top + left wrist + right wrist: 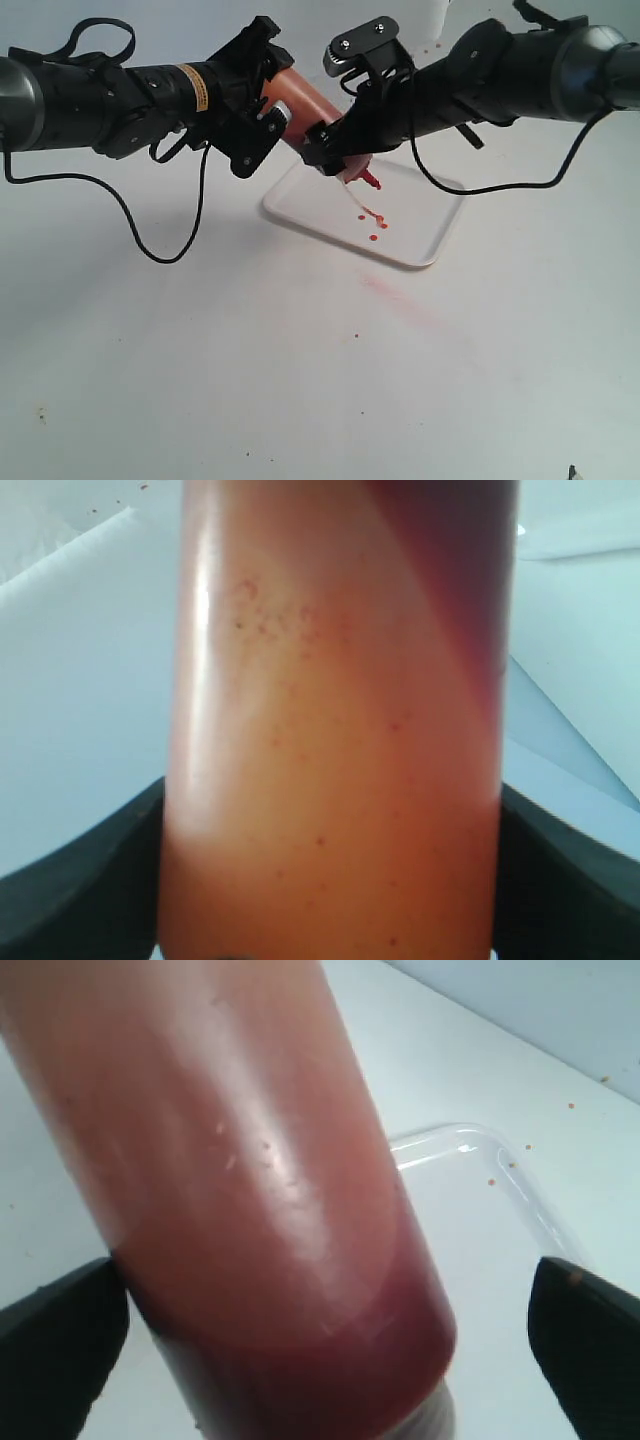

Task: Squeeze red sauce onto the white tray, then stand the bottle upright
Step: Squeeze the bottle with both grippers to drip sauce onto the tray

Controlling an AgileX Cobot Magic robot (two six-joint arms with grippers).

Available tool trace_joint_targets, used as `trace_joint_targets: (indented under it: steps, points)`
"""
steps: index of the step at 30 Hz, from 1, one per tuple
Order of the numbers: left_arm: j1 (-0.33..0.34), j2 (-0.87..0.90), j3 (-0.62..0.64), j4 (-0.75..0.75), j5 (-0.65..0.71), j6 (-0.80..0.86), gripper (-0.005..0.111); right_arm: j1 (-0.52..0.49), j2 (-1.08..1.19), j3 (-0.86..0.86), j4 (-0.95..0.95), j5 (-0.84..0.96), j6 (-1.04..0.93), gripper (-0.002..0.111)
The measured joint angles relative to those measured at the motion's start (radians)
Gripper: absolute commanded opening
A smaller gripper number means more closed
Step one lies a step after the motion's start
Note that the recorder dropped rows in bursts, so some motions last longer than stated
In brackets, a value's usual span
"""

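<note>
The orange-red bottle (pixel 298 98) hangs tilted above the white tray (pixel 425 228), its red nozzle (pixel 370 181) pointing down at the tray. Small drops of red sauce (pixel 375 222) lie on the tray under the nozzle. My left gripper (pixel 272 95) is shut on the bottle's base end; the bottle (pixel 340 730) fills the gap between both fingers (pixel 80 890). My right gripper (pixel 345 150) is open around the bottle near its neck. There the bottle (pixel 250 1210) touches one finger, while the other finger (pixel 590 1340) stands apart from it. The tray's rim (pixel 470 1145) shows behind.
A faint pale pink smear (pixel 400 295) marks the table just in front of the tray. A black cable (pixel 150 245) loops down from the left arm and back up to its wrist. A white object (pixel 435 20) stands at the back edge.
</note>
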Motion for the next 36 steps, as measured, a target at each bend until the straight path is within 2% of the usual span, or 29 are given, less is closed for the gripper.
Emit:
trace_joint_targets:
  steps: [11, 13, 14, 16, 17, 18, 21, 23, 36]
  points:
    - [0.000, 0.000, 0.000, 0.000, -0.041, 0.002, 0.000, 0.042, 0.019, -0.011, 0.030, -0.108, -0.082, 0.105]
    - [0.000, 0.000, 0.000, 0.000, -0.041, 0.002, 0.000, 0.060, 0.023, -0.011, 0.030, -0.139, -0.097, 0.100]
    - [0.000, 0.000, 0.000, 0.000, -0.041, 0.002, 0.000, 0.068, 0.027, -0.011, 0.030, -0.153, -0.100, 0.096]
    - [0.000, 0.000, 0.000, 0.000, -0.041, 0.002, 0.000, 0.085, 0.033, -0.011, 0.030, -0.187, -0.107, 0.076]
    - [0.000, 0.000, 0.000, 0.000, -0.041, 0.002, 0.000, 0.093, 0.033, -0.011, 0.030, -0.201, -0.111, 0.066]
    - [0.000, 0.000, 0.000, 0.000, -0.039, 0.005, 0.000, 0.097, 0.035, -0.011, 0.024, -0.212, -0.115, 0.051]
    - [0.000, 0.000, 0.000, 0.002, -0.033, 0.009, 0.000, 0.106, 0.037, -0.011, -0.007, -0.222, -0.125, 0.018]
    - [0.002, 0.000, 0.000, 0.002, -0.033, 0.011, 0.000, 0.106, 0.037, -0.011, -0.015, -0.224, -0.125, 0.001]
    - [0.002, 0.000, 0.000, 0.002, -0.029, 0.016, 0.000, 0.112, 0.047, -0.011, -0.014, -0.250, -0.125, 0.000]
